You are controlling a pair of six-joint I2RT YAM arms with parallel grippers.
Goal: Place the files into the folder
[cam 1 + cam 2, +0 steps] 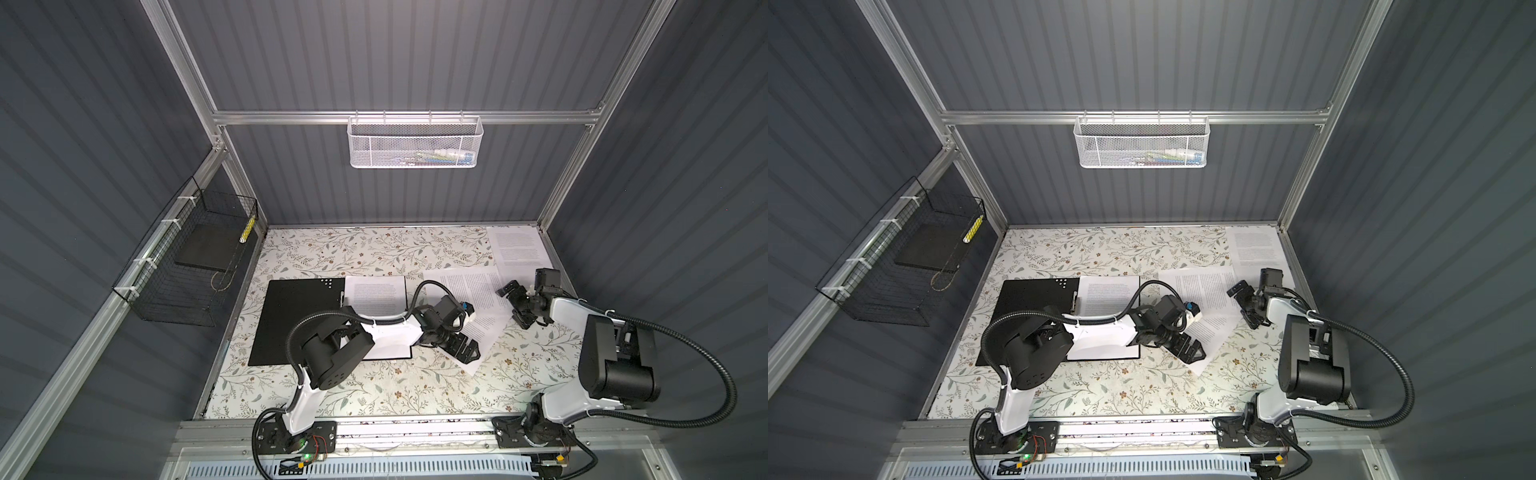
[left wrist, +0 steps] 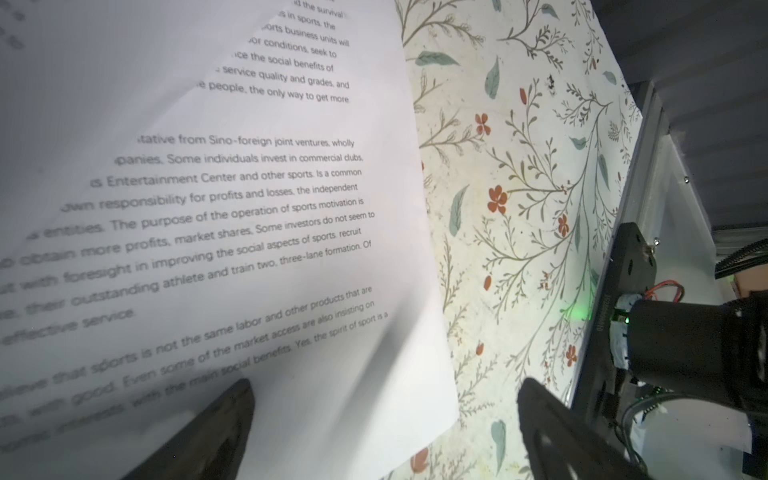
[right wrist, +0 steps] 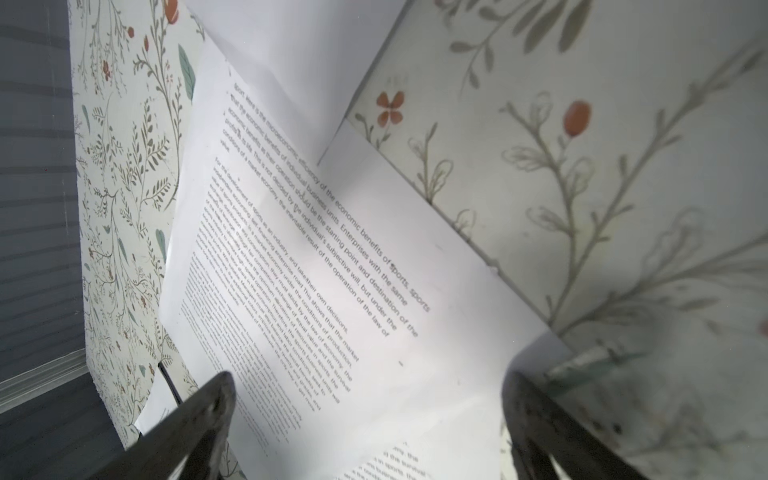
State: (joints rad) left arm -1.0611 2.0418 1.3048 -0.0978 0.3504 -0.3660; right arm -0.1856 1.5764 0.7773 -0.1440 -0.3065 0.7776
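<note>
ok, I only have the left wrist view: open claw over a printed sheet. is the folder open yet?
Observer: Yes. In both top views the folder lies open, black inside up, left of the left claw.
Operator: anything in it?
Observer: One sheet lies on its right half.
Operator: how many still loose?
Observer: Three: the sheet under the left claw, a second sheet overlapping it, and a third sheet in the far right corner of the table.
</note>
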